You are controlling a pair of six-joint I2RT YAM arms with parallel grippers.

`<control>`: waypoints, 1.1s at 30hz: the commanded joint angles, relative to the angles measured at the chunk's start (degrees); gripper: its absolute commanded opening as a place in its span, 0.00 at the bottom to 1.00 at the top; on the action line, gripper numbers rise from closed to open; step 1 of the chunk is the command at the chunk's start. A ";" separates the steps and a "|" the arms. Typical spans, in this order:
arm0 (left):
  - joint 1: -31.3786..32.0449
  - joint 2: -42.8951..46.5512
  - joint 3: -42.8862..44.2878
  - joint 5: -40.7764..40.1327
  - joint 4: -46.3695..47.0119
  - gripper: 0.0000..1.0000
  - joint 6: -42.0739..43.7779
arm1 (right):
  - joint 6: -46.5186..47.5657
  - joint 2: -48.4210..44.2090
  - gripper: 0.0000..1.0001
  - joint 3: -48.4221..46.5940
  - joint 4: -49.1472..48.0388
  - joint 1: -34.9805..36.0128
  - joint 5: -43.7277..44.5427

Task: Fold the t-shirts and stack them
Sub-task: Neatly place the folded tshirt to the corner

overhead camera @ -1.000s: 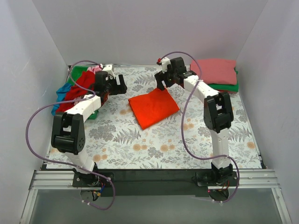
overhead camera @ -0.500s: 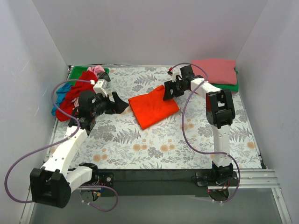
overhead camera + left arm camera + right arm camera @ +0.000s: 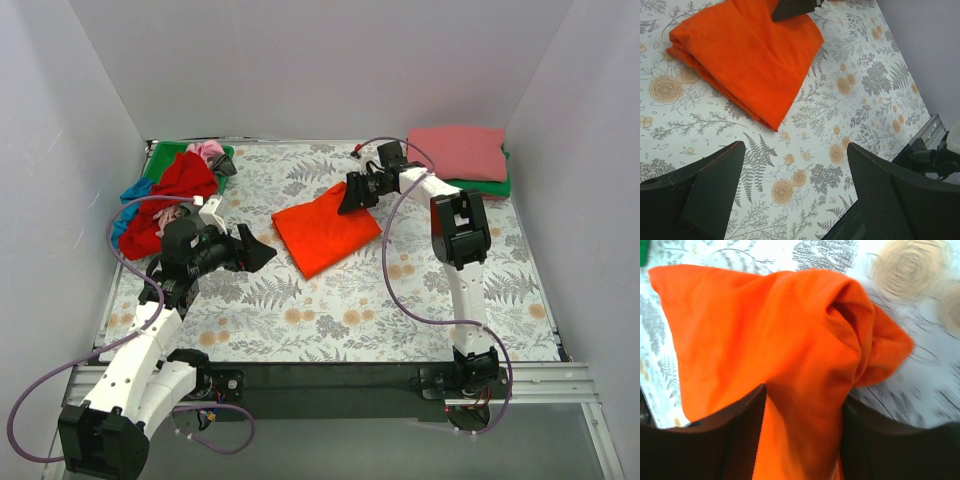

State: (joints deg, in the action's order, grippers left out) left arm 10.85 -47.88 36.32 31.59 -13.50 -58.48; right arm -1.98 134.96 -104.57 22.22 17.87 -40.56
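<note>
Floral cloth covers the desk (image 3: 330, 320), with white walls close on three sides. The folded orange-red t-shirt (image 3: 328, 232) lies between the grippers. It looks soft and light, and would likely slump or unfold if lifted by one layer. The right gripper (image 3: 355, 197) straddles a bunched corner with both fingers touching cloth; whether it pinches firmly I cannot tell. The left gripper (image 3: 258, 250) hangs wide and empty just short of the opposite side. Beyond the right gripper, the folded stack (image 3: 458, 152) sits by the wall, with open desk between.
</note>
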 commanded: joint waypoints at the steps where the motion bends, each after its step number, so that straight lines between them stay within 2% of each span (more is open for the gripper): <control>1: 0.05 0.86 0.25 2.94 0.05 0.82 1.43 | -2.41 4.52 0.53 -0.98 4.06 2.52 -1.45; 2: 0.13 1.03 -0.54 3.29 0.22 0.82 1.70 | -2.76 4.70 0.41 -0.90 4.15 2.52 -2.24; 3: 0.13 1.12 -1.07 3.65 0.49 0.82 1.96 | -2.86 4.70 0.32 -0.81 4.15 2.44 -3.47; 4: 0.13 1.29 -1.42 3.82 0.58 0.82 2.23 | -2.86 4.09 0.05 -0.28 4.24 2.35 -4.87; 5: 0.13 1.64 -1.86 3.83 0.58 0.82 2.40 | -2.86 3.65 0.01 -0.11 4.15 2.35 -5.14; 8: 0.13 2.61 -3.00 3.91 0.31 0.82 2.67 | -2.42 0.85 0.01 -0.63 4.41 1.47 -7.69; 10: 0.13 3.67 -3.27 3.74 0.40 0.82 2.75 | -0.58 -1.35 0.01 -1.33 5.81 0.77 -6.22; 12: 0.13 4.19 -3.36 3.48 0.40 0.82 2.84 | 3.71 -5.04 0.01 -3.61 7.83 0.59 -1.74; 19: 0.13 6.12 -4.23 2.86 0.93 0.82 3.11 | 9.79 -15.41 0.01 -4.15 9.86 0.59 19.07; 28: 1.28 7.01 -4.50 2.95 1.28 0.82 3.11 | 16.56 -18.41 0.01 -9.32 10.04 0.59 37.80; 33: 1.98 7.18 -4.59 2.86 1.37 0.82 3.11 | 19.90 -17.62 0.01 -13.28 9.42 0.59 44.94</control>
State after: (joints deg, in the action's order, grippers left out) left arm 12.32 -41.67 32.29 34.09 -13.26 -56.31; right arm 14.28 117.82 -113.54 33.08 18.72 -3.29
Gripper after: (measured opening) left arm 0.818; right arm 0.056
